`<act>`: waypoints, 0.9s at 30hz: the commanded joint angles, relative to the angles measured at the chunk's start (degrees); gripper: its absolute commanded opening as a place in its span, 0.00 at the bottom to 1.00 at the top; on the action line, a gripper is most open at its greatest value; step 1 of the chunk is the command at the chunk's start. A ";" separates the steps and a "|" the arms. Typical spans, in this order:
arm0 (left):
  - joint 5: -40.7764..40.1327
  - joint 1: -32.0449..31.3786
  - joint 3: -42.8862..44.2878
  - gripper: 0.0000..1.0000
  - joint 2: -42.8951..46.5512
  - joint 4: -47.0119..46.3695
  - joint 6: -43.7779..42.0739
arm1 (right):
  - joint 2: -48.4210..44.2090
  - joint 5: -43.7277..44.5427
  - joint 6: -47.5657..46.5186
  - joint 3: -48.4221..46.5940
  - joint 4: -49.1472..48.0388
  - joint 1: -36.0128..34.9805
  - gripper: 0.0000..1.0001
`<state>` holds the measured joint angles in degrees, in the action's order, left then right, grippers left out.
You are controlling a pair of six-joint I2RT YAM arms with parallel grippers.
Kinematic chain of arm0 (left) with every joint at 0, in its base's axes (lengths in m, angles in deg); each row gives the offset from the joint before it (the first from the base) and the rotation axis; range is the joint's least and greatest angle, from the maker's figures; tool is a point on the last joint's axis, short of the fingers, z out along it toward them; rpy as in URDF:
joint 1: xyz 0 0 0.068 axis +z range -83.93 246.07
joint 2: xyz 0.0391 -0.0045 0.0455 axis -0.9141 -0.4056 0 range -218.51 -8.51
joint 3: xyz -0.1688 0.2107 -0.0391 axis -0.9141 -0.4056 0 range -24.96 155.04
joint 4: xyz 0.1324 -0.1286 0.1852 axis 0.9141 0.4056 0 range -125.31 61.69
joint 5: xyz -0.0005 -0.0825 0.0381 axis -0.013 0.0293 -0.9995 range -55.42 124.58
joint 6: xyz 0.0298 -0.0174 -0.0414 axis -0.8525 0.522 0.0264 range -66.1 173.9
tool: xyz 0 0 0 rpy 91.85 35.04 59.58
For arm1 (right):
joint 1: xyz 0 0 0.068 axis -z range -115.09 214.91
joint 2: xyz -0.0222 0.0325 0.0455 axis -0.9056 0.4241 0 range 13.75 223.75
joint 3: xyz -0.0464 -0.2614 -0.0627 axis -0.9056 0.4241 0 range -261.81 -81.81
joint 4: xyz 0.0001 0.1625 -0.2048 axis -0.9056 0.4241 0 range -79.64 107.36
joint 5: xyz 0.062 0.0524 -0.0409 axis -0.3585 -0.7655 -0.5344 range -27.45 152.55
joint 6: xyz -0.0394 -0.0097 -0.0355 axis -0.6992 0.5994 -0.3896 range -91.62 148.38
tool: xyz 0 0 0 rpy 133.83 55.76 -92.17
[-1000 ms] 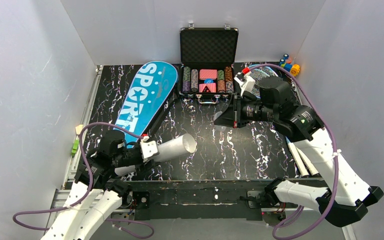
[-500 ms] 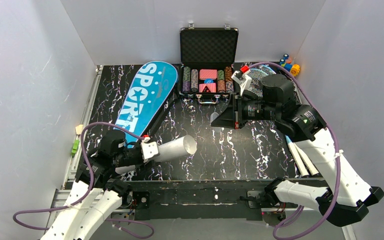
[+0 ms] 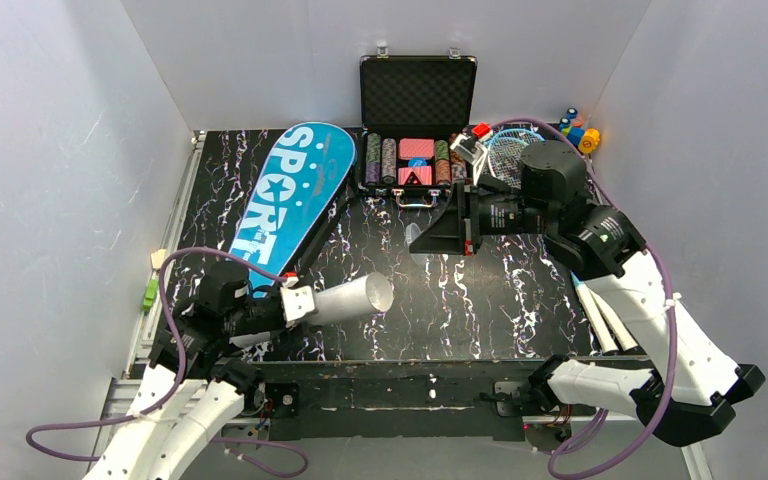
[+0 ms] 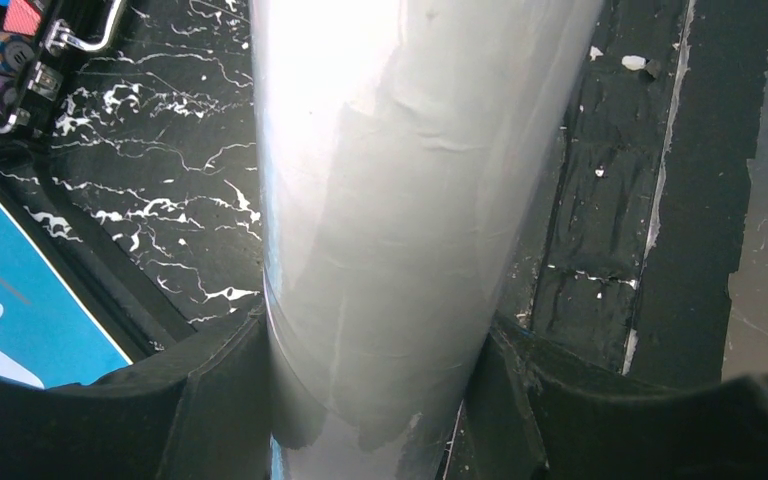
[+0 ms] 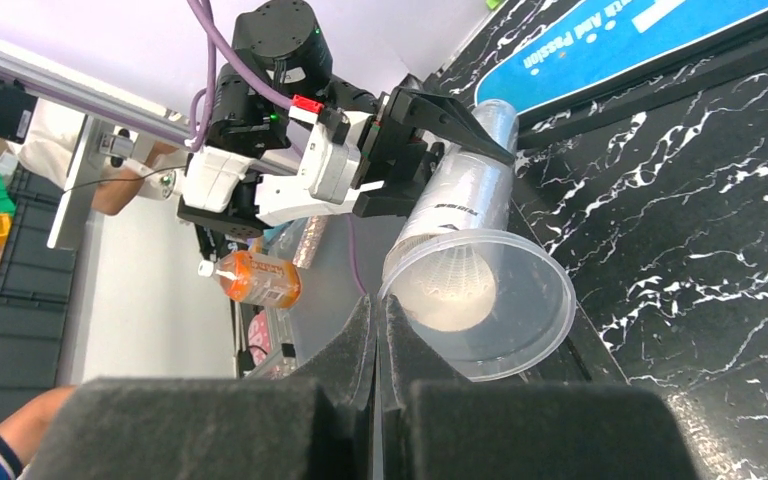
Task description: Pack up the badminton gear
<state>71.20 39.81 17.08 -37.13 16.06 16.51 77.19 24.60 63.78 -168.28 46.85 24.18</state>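
Tube (image 3: 352, 297) | left claw (image 3: 298, 300) clamps it, mouth facing right arm | right claw (image 5: 375, 315) pinches clear cap (image 5: 495, 335), a little way from mouth

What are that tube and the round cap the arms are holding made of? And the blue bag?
The tube looks like thin glossy plastic, milky to see-through: a bright sheen runs along it. The cap seems clear, thin plastic: the tube's mouth shows through it. The bag is probably synthetic fabric with printed letters, matte; too far to be sure.
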 commanded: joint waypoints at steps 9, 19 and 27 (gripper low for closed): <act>1.89 0.07 -0.23 0.15 2.16 -4.01 2.01 | 2.45 -5.54 4.57 1.84 -11.29 -4.18 0.01; -0.21 0.07 0.19 0.13 0.00 -7.93 5.95 | 0.96 -2.75 7.21 9.42 -15.66 -8.49 0.01; -0.76 0.07 0.29 0.14 -0.16 -8.00 6.61 | 1.68 -1.71 7.80 9.80 -16.57 -10.79 0.01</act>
<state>70.50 39.81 16.69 -37.55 10.42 22.20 79.70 22.32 71.13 -158.38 33.93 14.73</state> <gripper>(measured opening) 0.558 0.023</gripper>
